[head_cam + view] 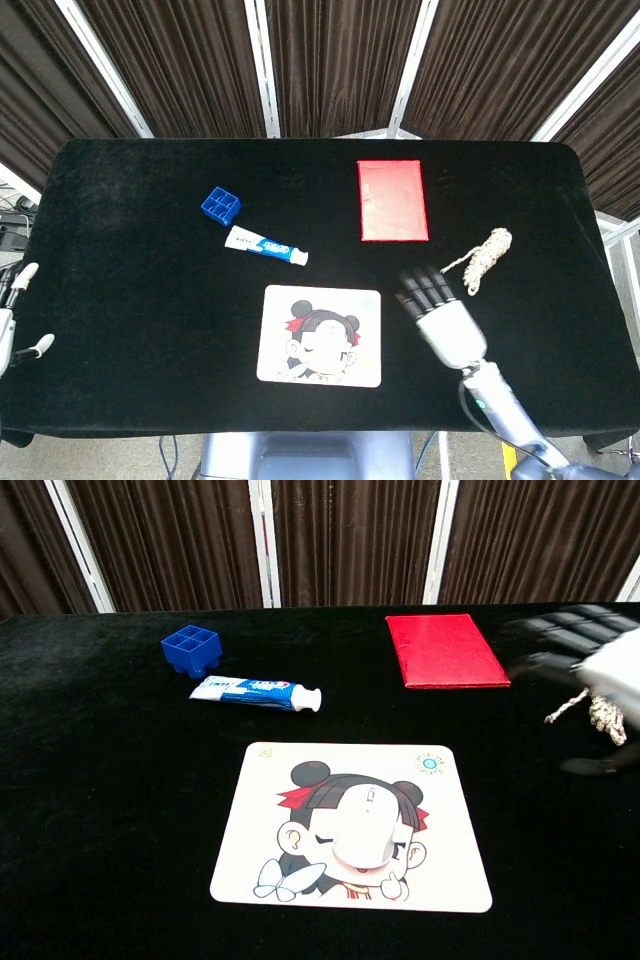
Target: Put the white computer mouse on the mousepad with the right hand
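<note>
At the far left edge of the head view we saw only part of our left hand [12, 315], its fingers and thumb reaching over the table's edge; so little of it showed that we could not tell whether it held anything.

Moving right, a blue compartment block [191, 649] stood toward the back, and a toothpaste tube [256, 693] lay just in front of it, cap pointing right. Neither touched the mousepad.

In the middle, near the front edge, lay the mousepad [260, 860] with its cartoon print. The white computer mouse [366, 824] rested on it, roughly over the printed face, well inside the pad's borders and with nothing touching it. In the head view it was hard to pick out against the pale print, but the chest view showed it plainly.

Behind and to the right lay a red book [445, 650], flat on the cloth. Further right, our right hand [443, 318] hovered above the table, clear of the pad, fingers spread and extended, holding nothing. In the chest view it was blurred at the right edge, in front of a coiled rope [485, 256].

We judged the placing itself done: mouse on pad, hand released. All that seemed left was bringing the right arm to rest.
</note>
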`<state>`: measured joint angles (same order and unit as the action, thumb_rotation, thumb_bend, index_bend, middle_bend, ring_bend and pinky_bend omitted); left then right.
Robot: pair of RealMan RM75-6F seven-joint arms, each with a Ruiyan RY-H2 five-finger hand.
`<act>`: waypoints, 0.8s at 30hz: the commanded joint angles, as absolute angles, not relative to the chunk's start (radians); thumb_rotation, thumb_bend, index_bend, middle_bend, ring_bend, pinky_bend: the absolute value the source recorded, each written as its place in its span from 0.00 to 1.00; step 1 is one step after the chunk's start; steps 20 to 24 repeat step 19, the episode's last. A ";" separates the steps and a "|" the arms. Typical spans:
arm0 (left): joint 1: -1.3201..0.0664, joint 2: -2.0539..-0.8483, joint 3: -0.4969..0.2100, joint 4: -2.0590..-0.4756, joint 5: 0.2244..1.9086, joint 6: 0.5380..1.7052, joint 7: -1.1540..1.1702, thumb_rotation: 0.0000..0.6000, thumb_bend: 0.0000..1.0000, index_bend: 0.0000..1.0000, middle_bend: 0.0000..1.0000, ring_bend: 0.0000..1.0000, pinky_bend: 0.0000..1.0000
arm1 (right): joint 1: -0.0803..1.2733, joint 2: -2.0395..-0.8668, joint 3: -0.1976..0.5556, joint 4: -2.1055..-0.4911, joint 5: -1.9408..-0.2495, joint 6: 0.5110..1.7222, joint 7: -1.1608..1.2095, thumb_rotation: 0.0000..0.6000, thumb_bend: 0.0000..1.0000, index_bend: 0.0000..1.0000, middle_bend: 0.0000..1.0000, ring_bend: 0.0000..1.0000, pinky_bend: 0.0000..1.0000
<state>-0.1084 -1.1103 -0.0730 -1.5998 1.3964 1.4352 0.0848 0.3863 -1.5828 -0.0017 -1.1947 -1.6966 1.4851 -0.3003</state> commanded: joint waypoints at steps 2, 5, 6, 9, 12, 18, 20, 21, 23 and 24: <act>-0.108 -1.143 -0.065 -1.559 1.434 1.461 0.073 1.00 0.20 0.00 0.00 0.00 0.00 | 0.242 -1.516 0.001 -1.223 -1.541 1.533 -0.030 1.00 0.08 0.13 0.00 0.00 0.00; -0.105 -1.179 -0.058 -1.507 1.462 1.482 0.060 1.00 0.20 0.00 0.00 0.00 0.00 | 0.201 -1.494 -0.011 -1.224 -1.497 1.520 0.043 1.00 0.06 0.10 0.00 0.00 0.00; -0.104 -1.191 -0.055 -1.489 1.471 1.487 0.051 1.00 0.20 0.00 0.00 0.00 0.00 | 0.188 -1.487 -0.014 -1.222 -1.484 1.516 0.065 1.00 0.06 0.10 0.00 0.00 0.00; -0.103 -1.226 -0.048 -1.436 1.498 1.503 0.019 1.00 0.20 0.00 0.00 0.00 0.00 | 0.162 -1.470 -0.017 -1.216 -1.466 1.515 0.127 1.00 0.06 0.09 0.00 0.00 0.00; -0.103 -1.245 -0.042 -1.403 1.514 1.512 0.012 1.00 0.20 0.00 0.00 0.00 0.00 | 0.149 -1.461 -0.008 -1.217 -1.458 1.525 0.165 1.00 0.06 0.09 0.00 0.00 0.00; -0.103 -1.261 -0.040 -1.379 1.522 1.516 0.004 1.00 0.20 0.00 0.00 0.00 0.00 | 0.139 -1.460 0.014 -1.224 -1.468 1.549 0.190 1.00 0.06 0.09 0.00 0.00 0.00; -0.103 -1.261 -0.040 -1.378 1.523 1.517 0.004 1.00 0.20 0.00 0.00 0.00 0.00 | 0.138 -1.460 0.016 -1.225 -1.471 1.553 0.188 1.00 0.06 0.09 0.00 0.00 0.00; -0.103 -1.261 -0.040 -1.378 1.523 1.517 0.004 1.00 0.20 0.00 0.00 0.00 0.00 | 0.138 -1.460 0.016 -1.225 -1.471 1.553 0.188 1.00 0.06 0.09 0.00 0.00 0.00; -0.103 -1.261 -0.040 -1.378 1.523 1.517 0.004 1.00 0.20 0.00 0.00 0.00 0.00 | 0.138 -1.460 0.016 -1.225 -1.471 1.553 0.188 1.00 0.06 0.09 0.00 0.00 0.00; -0.103 -1.261 -0.040 -1.378 1.523 1.517 0.004 1.00 0.20 0.00 0.00 0.00 0.00 | 0.138 -1.460 0.016 -1.225 -1.471 1.553 0.188 1.00 0.06 0.09 0.00 0.00 0.00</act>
